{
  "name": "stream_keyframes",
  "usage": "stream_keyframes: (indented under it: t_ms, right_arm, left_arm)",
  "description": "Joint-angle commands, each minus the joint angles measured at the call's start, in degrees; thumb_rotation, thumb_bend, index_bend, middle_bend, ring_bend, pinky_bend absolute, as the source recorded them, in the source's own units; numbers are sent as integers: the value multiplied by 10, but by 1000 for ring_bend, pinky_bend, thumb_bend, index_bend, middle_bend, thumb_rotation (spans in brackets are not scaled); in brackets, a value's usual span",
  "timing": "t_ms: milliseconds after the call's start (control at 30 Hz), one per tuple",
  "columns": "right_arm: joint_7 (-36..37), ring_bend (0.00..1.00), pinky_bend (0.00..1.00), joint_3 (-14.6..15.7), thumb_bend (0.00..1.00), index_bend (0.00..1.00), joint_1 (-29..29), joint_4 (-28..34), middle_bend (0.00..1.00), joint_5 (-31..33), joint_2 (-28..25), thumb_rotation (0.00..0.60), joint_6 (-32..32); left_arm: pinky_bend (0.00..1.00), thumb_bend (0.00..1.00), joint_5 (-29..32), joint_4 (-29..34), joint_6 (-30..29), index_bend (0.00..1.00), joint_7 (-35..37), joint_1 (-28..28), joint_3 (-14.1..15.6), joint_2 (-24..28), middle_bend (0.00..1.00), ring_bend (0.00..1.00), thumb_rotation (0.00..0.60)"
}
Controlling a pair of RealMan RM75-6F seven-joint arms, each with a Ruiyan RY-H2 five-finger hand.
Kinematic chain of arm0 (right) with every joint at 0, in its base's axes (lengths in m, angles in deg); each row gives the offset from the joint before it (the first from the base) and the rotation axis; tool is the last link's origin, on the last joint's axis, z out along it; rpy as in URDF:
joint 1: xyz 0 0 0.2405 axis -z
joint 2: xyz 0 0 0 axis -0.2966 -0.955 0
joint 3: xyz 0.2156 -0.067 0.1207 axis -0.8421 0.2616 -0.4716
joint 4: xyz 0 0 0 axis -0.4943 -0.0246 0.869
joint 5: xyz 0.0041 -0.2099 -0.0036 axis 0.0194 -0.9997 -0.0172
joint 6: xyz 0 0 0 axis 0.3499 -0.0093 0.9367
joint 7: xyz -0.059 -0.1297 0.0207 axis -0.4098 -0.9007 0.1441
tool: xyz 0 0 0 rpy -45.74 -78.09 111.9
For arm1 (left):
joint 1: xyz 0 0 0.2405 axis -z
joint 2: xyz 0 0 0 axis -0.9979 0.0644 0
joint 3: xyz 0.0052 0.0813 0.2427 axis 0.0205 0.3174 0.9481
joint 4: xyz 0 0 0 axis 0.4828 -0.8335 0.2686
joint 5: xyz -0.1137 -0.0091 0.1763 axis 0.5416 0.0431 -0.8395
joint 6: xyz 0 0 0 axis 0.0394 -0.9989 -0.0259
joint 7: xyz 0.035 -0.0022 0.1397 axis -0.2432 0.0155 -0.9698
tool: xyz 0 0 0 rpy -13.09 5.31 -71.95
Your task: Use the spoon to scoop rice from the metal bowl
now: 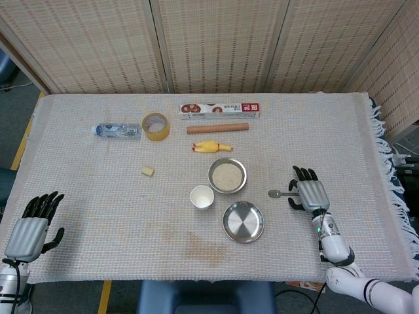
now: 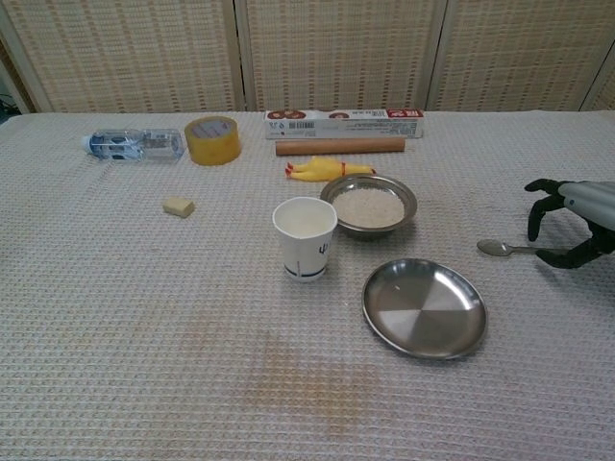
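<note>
A metal bowl (image 1: 227, 175) (image 2: 369, 206) full of rice sits mid-table. To its right the spoon (image 1: 274, 193) (image 2: 499, 248) lies flat on the cloth, scoop end toward the bowl. My right hand (image 1: 311, 194) (image 2: 582, 206) hovers over the spoon's handle with fingers spread and arched and the thumb beside the handle's end. The handle's end is hidden under the hand in the head view, and the spoon still lies on the cloth. My left hand (image 1: 30, 228) rests open at the table's front left corner, far from everything.
An empty metal plate (image 1: 243, 222) (image 2: 424, 308) and a paper cup (image 1: 201, 197) (image 2: 305, 237) stand just in front of the bowl. Behind it lie a yellow rubber chicken (image 1: 211, 146), a wooden roller (image 1: 217, 128), a long box (image 1: 220, 110), a tape roll (image 1: 156, 126), a water bottle (image 1: 116, 131) and a small block (image 1: 147, 171).
</note>
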Motion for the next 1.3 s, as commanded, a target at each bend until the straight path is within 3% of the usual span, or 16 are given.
stream_keyframes:
  t_ms: [33,1300]
  right_arm:
    - [-5,0,0,1,325,461,-5,-2,0,2,4,531,1]
    - [-35,0,0,21,332,518,-20,-24,0,25,17,560,1]
  left_arm:
    - [74,422,-1,1,-1,0,2,0,0,1,0,0,600]
    - [83,423,-3,-1,5,0,7,2,5,2,0,0,600]
